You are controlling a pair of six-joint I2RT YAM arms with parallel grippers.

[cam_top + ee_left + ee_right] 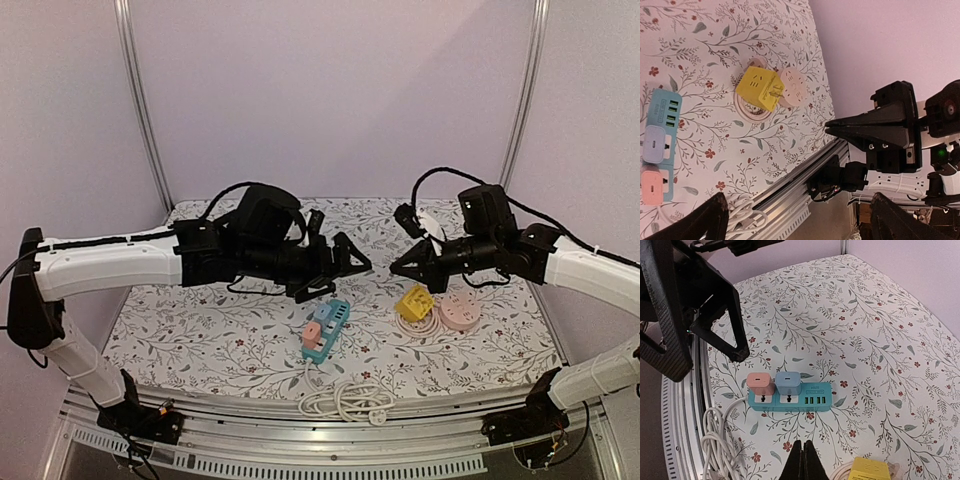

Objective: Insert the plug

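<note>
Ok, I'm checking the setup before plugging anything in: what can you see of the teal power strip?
The power strip is a teal plastic bar lying flat on the flowered table. A pink adapter and a pale blue adapter sit plugged in side by side at one end; green ports fill the other. A white cord runs off the adapter end into a coil. Nothing else touches it.

Table cover [880, 330]: printed floral sheet, matt and smooth; cloth or vinyl cannot be told. Power strip [815, 401]: teal plastic, smooth, slight sheen. Pink plug [760, 385] and blue plug [788, 383]: smooth satin plastic. Yellow cube socket [760, 89] and round pink socket [795, 90]: matt plastic. White cable [720, 445]: smooth, faintly glossy sheath. Rail [790, 185] at the table edge: ribbed bare metal, dull shine. Left gripper [348, 274] and right gripper [803, 460]: matt black plastic. Arm casings [110, 262]: white, smooth, semi-gloss.
</note>
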